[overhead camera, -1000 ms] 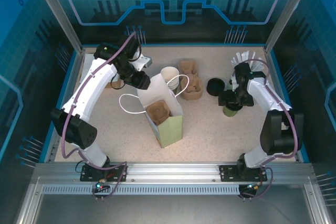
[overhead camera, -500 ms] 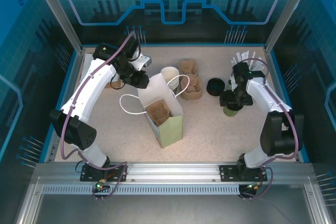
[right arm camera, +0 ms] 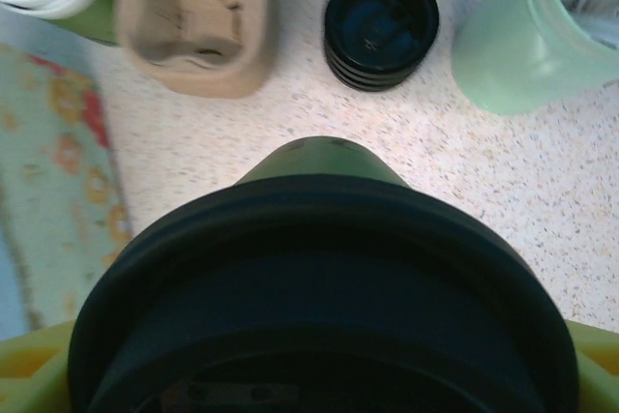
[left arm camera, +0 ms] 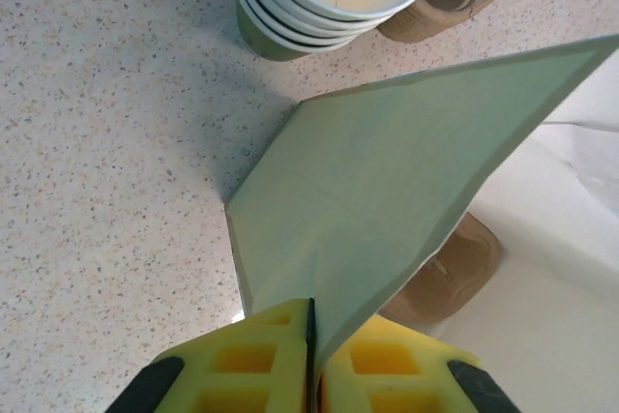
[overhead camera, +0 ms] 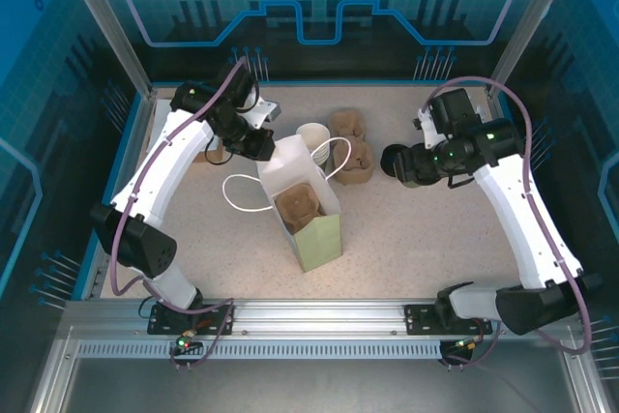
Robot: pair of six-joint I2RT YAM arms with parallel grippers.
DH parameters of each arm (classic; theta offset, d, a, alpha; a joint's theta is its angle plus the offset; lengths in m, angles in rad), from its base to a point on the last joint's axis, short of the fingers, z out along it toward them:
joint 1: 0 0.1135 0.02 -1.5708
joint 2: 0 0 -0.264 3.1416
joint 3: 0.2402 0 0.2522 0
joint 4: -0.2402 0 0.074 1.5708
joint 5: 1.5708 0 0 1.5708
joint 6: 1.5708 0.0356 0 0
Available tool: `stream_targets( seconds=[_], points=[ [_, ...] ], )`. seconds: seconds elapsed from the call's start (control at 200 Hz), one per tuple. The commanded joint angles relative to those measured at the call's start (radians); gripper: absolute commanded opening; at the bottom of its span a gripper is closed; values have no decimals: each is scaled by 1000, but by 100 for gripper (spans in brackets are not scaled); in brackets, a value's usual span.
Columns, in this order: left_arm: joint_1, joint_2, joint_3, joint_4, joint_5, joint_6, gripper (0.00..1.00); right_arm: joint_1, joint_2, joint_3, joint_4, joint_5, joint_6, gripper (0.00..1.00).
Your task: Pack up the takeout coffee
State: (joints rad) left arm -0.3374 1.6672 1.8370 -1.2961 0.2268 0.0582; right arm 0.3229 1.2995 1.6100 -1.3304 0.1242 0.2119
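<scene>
Centre of table (overhead camera: pixel 406 239): bag (overhead camera: pixel 317 239), mouth up, carrier (overhead camera: pixel 293 208) inside. Just behind bag: cup stack (overhead camera: pixel 313 136); right of it, spare carriers (overhead camera: pixel 350 148). Further right: lid stack (right arm camera: pixel 380 24), then straw cup (right arm camera: pixel 517 41). On bag's rear-left edge: left gripper (left arm camera: pixel 309 374). Between fingers of right gripper (right arm camera: pixel 311 367): takeout coffee (right arm camera: pixel 319 157), seemingly off table, near lid stack, well right of bag.

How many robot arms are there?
2. The left arm stands left, the left tool pinching the bag. The right arm stands right, the right tool holding a lidded cup.
</scene>
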Motion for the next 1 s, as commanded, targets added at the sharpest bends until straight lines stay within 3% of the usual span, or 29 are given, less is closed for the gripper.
stream_targets(
  seconds=[0.0, 0.42, 0.77, 0.996],
  points=[
    [0, -25, -1, 17, 56, -33, 10, 90, -8, 121, -146, 13, 85, 86],
    [-30, 30, 67, -29, 1, -104, 9, 372, 79, 574, -163, 3, 179, 84],
    [-56, 49, 113, -67, -18, -162, 10, 613, 208, 623, -48, -49, 194, 84],
    [-65, 43, 101, -69, -20, -175, 11, 661, 343, 617, -42, -50, 195, 84]
  ],
)
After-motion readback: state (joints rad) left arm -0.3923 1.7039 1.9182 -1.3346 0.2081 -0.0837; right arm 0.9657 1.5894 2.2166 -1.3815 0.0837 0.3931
